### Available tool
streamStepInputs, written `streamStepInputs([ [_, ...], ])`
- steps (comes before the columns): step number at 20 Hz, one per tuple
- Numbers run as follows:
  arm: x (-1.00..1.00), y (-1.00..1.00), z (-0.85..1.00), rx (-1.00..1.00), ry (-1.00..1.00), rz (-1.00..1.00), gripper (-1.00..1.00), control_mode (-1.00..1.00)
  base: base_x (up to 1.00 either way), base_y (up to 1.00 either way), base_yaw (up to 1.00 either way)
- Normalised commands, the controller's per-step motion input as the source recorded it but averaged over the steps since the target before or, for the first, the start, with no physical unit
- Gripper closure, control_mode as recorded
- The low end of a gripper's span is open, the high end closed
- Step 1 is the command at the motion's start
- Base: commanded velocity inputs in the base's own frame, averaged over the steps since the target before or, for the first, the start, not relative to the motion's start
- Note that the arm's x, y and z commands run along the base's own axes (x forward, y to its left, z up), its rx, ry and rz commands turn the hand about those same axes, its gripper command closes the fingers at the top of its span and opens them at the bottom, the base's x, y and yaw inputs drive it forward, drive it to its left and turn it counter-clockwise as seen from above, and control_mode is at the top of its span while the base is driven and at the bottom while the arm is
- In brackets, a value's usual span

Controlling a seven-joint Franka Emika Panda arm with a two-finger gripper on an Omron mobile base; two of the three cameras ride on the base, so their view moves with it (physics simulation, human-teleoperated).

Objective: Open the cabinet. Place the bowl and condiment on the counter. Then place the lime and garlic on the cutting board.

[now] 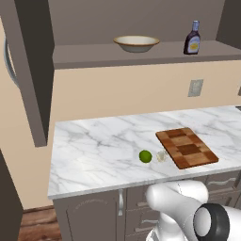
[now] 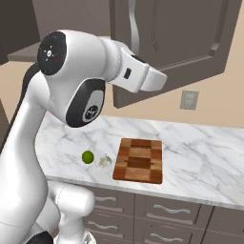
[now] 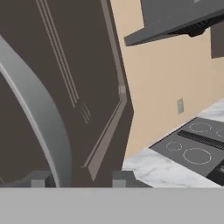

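Note:
The cabinet stands open: its left door [image 1: 33, 70] is swung out, and its right door [image 2: 190, 33] hangs over the counter [image 1: 94, 146]. On the cabinet shelf [image 1: 84, 55] rest the bowl [image 1: 136, 44] and the condiment [image 1: 192, 38]. The lime [image 1: 145, 156] [image 2: 87, 157] and the garlic [image 1: 161, 156] [image 2: 105, 161] lie side by side on the marble, just left of the cutting board [image 1: 187, 148] [image 2: 139, 160]. My gripper [image 3: 83, 179] is open close against the right door, with the curved silver handle [image 3: 39, 109] [image 2: 134, 26] passing between its spread fingertips.
A wall outlet [image 1: 195, 87] [image 2: 189, 100] sits above the counter's back edge. To the right lie a black stove top [image 3: 192, 148] and a range hood [image 3: 175, 19]. Lower drawers [image 2: 157, 209] run under the counter. My arm [image 2: 76, 71] reaches up across the right base view.

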Motion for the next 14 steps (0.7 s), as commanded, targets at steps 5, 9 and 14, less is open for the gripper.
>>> streamStepInputs([
  [5,0.0,-0.09,0.0,0.0,0.0,-0.02,-1.0,-1.0,0.0,0.0,0.0],
  [9,-0.12,0.0,0.0,0.0,0.0,0.0,-1.0,-1.0,0.0,0.0,0.0],
  [14,-0.85,0.0,0.12,0.0,-0.03,0.0,-1.0,-1.0,0.0,0.0,0.0],
])
